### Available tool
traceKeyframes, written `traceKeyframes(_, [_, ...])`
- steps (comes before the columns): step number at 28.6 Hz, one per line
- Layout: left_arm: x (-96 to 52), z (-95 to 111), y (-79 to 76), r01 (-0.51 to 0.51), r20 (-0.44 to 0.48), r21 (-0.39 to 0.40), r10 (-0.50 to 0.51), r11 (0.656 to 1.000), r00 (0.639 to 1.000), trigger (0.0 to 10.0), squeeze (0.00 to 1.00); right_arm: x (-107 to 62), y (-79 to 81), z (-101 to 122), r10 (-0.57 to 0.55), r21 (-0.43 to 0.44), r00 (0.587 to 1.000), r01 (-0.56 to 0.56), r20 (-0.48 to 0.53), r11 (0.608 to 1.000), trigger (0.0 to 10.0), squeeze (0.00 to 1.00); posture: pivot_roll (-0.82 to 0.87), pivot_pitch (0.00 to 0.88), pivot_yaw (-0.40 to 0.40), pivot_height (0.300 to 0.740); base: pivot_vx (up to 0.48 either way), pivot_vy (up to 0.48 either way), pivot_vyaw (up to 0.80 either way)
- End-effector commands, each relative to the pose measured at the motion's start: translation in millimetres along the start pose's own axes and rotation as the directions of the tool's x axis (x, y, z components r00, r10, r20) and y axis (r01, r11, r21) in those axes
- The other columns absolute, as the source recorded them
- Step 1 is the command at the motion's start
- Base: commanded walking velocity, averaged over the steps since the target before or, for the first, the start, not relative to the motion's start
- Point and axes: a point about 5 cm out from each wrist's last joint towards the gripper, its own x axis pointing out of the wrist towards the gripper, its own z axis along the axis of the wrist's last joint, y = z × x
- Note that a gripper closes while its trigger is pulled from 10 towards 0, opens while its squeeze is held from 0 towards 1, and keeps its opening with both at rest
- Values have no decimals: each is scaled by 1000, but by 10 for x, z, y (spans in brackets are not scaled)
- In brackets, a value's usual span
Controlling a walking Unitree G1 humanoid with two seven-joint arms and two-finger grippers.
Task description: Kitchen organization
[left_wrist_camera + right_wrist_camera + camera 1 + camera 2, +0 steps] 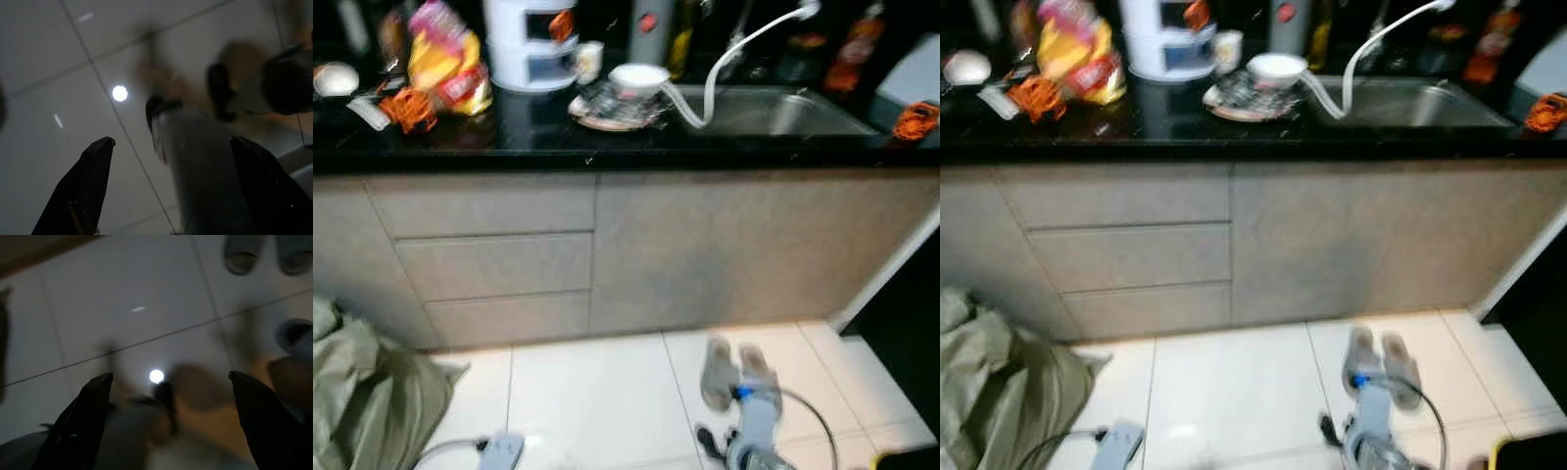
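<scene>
Head camera faces a dark counter (509, 132) over grey drawers (494, 264), white tile floor (597, 392) below. Views are blurred.

Landmark is the sink (773, 110), set in the counter.
- White hose (724, 59) arcs from above the sink down toward a white bowl (638, 78).
- Bowl sits on a plate (612, 113), just beside the sink on the robot's left.
- White appliance (530, 44) stands behind the plate, further from the sink.
- Yellow-red snack bag (450, 64) is further left again, orange scrubber (408, 108) touching or just beside it. Can't tell which.
- Another orange scrubber (914, 119) is on the counter at the sink's far right.
- Bottles (847, 54) behind the sink, too dark to identify.

On the floor, below the sink: a pair of grey slippers (729, 372). A green-grey sack (362, 392) lies well to the left, below the drawers.

Left gripper (171, 147) hangs over the floor, fingers (90, 181) spread wide, nothing between them. Blurred shapes past it, can't make them out.

Right gripper (168, 382) likewise over the tiles, fingers (85, 416) spread, holding nothing. Slippers show beyond it in the right wrist view. Both well below the counter items.
</scene>
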Motion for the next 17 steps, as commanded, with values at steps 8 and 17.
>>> traceKeyframes(8, [20,11,-69,19,3,11,-19,1000,1000,10000,0,-11,-66,41,-22,9,1000,21,14,1000,10000,0,-28,7,-58,740,442,0,0])
traceKeyframes(17, [21,18,-73,22,6,12,-22,1000,1000,10000,0,-11,-65,40,-21,10,1000,21,15,1000,10000,0,-29,6,-54,740,441,0,0])
